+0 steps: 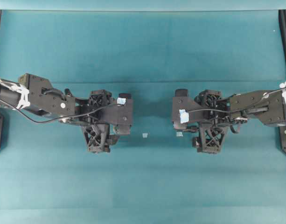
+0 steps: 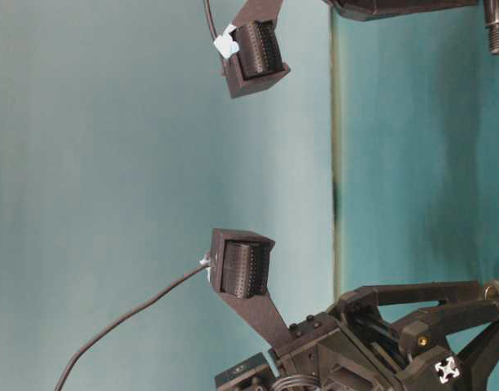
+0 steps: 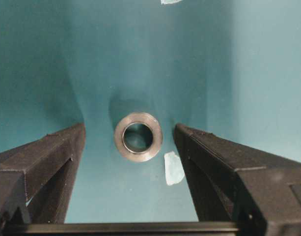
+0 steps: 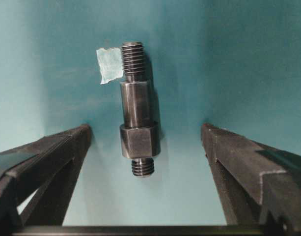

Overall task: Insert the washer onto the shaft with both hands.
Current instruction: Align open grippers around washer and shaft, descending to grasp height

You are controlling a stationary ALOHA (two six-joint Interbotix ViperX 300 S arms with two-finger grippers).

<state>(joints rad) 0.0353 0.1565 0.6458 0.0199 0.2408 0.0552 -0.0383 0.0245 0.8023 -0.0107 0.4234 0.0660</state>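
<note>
Steel on smooth teal desk (image 3: 37, 59) is what should worry you: the washer (image 3: 138, 136) lies flat between the fingers of your left claw (image 3: 129, 140), and I judge that fingers closing on so low a ring could ride over it or flick it away. A pale tape scrap (image 3: 173, 167) sits just right of the washer, near the right finger, and could get pinched along with it. Your left claw is spread wide, holding nothing, neither finger touching the ring.

Over at your right claw (image 4: 146, 135), the shaft (image 4: 136, 109) lies lengthwise between the fingers, its threaded end pointing away and its thick collar nearest the claw. Being round, it may roll if one finger arrives first. Another tape scrap (image 4: 109, 64) lies beside the far thread. This claw too gapes wide, empty, clear of the shaft on both sides.
</note>
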